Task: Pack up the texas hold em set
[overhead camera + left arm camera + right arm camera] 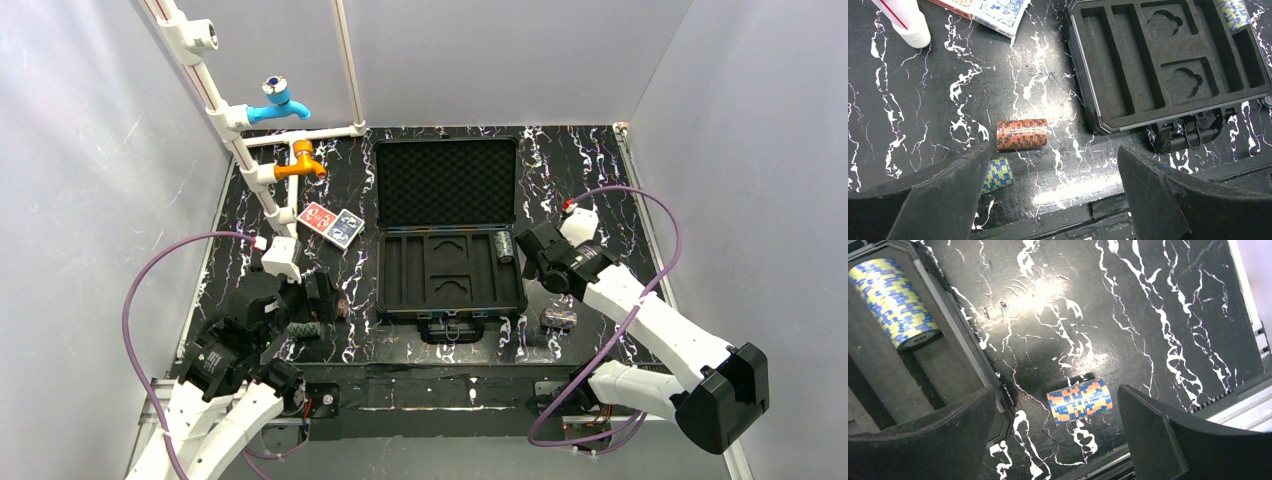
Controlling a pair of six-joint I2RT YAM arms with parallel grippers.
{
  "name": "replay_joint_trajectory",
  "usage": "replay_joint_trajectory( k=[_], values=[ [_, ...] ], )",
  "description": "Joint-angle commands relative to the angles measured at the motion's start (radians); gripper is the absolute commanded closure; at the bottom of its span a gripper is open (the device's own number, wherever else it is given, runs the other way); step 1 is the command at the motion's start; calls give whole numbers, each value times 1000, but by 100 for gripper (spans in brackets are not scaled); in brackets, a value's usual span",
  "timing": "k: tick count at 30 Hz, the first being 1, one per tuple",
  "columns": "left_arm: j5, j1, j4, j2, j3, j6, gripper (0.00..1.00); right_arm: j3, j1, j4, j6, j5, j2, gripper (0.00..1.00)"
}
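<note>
The black briefcase (pixel 400 275) lies open at the middle of the table, with its foam lid (pixel 445 185) laid back toward the far wall and its slotted tray (pixel 1128 65) turned toward the arms. The handle (pixel 1188 135) is at the near edge. One yellow-and-blue roll of chips (pixel 893 302) is seen lying in the right-hand slot of the tray, at its far end. The other slots that can be seen hold nothing. On the table just left of the briefcase, an orange-and-black roll (pixel 1022 134) lies on its side. Near it, a second yellow-and-blue roll (pixel 998 175) is partly hidden behind a finger. To the right of the briefcase, apart from it, a blue-and-orange roll (pixel 1079 401) rests on the table near the front edge. The red deck (pixel 316 217) and the blue deck (pixel 346 228) lie side by side, touching, left of the lid. The left gripper (pixel 1053 155) hovers over the orange-and-black roll with its jaws spread wide and nothing is gripped. The right gripper (pixel 1057 392) is held beside the right wall of the briefcase, its jaws likewise spread wide and nothing grasped. The black table (pixel 590 170) is veined with white. At its far left corner, white pipes (pixel 215 100) carry a blue tap (pixel 278 102) and an orange tap (pixel 298 160).
</note>
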State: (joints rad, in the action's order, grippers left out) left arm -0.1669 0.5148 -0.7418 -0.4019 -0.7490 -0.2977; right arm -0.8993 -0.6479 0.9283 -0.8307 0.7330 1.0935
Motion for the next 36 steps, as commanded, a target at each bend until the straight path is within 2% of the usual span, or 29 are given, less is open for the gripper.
replay_joint_trajectory(
  k=[1, 7, 11, 19, 29, 36],
  values=[
    [12, 5, -13, -5, -25, 10, 1, 14, 9, 124, -206, 78, -38, 2],
    [12, 5, -13, 4, -25, 9, 1, 49, 43, 167, -353, 60, -81, 2],
    [13, 5, -13, 5, -25, 9, 1, 80, 114, 142, -358, 1, -99, 2],
    [17, 6, -13, 6, -25, 11, 1, 141, 334, 41, -260, -201, -107, 2],
    [14, 5, -13, 14, -24, 10, 1, 312, 426, -43, -355, -476, -91, 2],
    [11, 6, -13, 24, -23, 8, 1, 328, 461, -92, -368, -466, -67, 2]
  ],
)
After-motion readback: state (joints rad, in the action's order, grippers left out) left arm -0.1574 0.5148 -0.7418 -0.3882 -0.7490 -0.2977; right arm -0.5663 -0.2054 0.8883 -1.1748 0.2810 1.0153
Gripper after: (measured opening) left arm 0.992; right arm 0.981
